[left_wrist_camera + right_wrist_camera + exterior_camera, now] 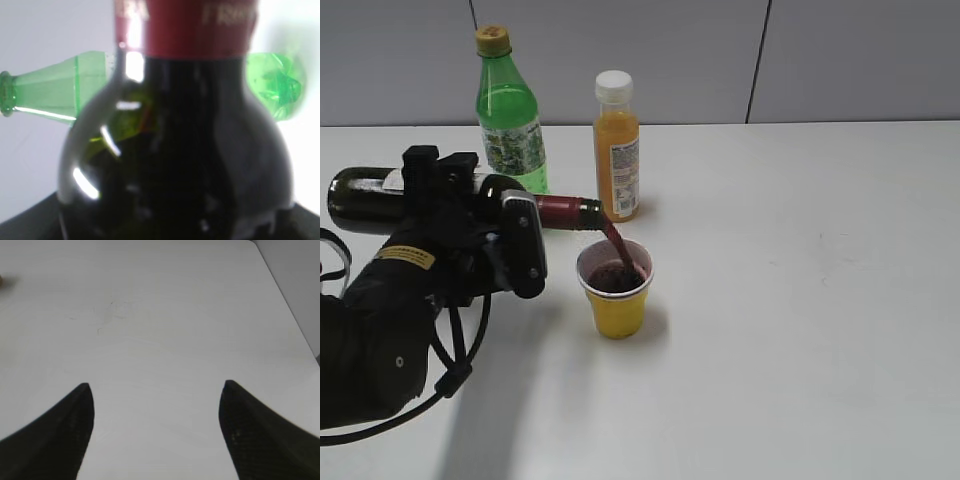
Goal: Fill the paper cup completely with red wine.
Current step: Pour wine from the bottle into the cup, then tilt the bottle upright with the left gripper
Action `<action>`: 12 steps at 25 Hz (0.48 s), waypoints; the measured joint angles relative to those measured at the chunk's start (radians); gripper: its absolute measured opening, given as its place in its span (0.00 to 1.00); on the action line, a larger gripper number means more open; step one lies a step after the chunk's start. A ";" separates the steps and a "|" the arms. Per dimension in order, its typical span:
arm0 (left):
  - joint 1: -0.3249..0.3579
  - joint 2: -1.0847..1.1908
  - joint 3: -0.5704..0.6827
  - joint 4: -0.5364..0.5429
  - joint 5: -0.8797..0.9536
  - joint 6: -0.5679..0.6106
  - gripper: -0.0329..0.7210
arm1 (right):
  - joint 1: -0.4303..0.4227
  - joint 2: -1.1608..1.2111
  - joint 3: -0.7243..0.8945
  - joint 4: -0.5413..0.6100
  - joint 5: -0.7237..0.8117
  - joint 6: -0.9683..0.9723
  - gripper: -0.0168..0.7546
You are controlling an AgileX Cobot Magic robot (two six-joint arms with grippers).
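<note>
The yellow paper cup (617, 300) stands mid-table with dark red wine (617, 277) inside, its level below the white rim. My left gripper (505, 240) is shut on the dark wine bottle (365, 197), held about level, neck pointing right. A thin stream of red wine runs from the bottle mouth (602, 214) into the cup. In the left wrist view the bottle's shoulder (190, 150) and red neck foil fill the frame. My right gripper (156, 390) is open and empty over bare table; it is outside the exterior view.
A green soda bottle (509, 110) and an orange juice bottle (617, 145) stand upright behind the wine bottle and cup. The green bottle also shows behind the wine bottle in the left wrist view (50, 95). The white table (800, 300) stretches right.
</note>
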 joint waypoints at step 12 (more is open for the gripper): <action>0.000 0.000 0.000 0.000 0.000 -0.027 0.77 | 0.000 0.000 0.000 0.000 0.000 0.000 0.78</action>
